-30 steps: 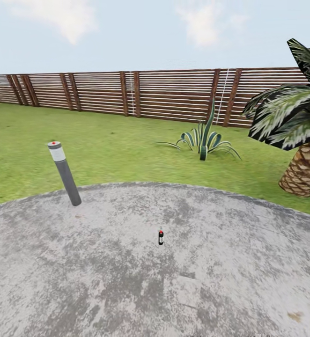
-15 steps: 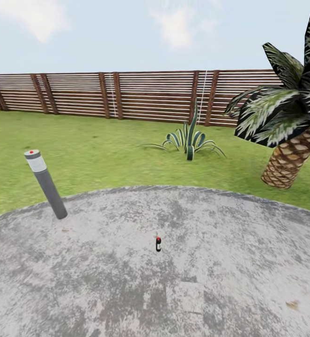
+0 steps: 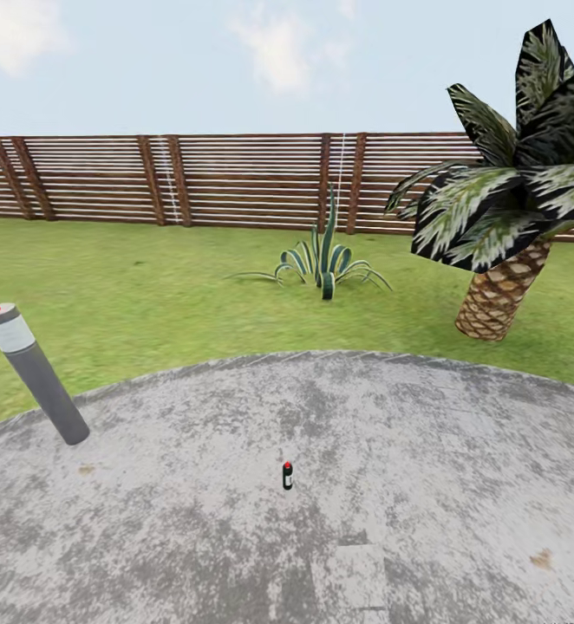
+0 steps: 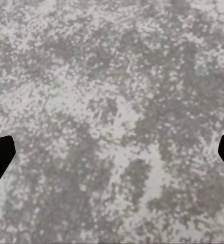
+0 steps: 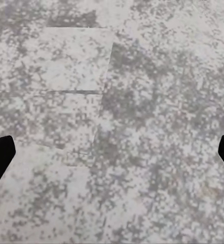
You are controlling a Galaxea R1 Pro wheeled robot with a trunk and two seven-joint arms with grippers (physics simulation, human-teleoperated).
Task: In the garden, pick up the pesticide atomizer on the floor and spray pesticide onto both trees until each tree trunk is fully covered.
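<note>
Concrete fills what lies nearest me: the floor [image 3: 192, 555], rough grey and mottled, runs under both my wrists. In the left wrist view my left fingers [image 4: 112, 152] show as two dark tips at opposite edges, spread wide, with nothing between them but bare paving. My right fingers [image 5: 112, 152] stand just as far apart over a patch where paler slab seams cross; they hold nothing and touch nothing.

A little way ahead, near the middle of the paving, stands the pesticide atomizer [image 3: 287, 475], upright, dark-bodied with its red top up, alone on the floor and well apart from everything else. I judge the step in hand to be the approach. To do it well I would keep the bottle centred ahead, roll in until it sits within reach of one arm, then bring open fingers down around its body below the red top, squarely, since so slim a thing would tip at a glancing touch.

Further off to my left a grey bollard light [image 3: 34, 374] leans at the edge of the paving. Beyond it lies the lawn [image 3: 148, 295], with a spiky agave [image 3: 326, 264], a short palm [image 3: 504, 260] to the right, and the slatted wooden fence [image 3: 235, 178] closing the garden.
</note>
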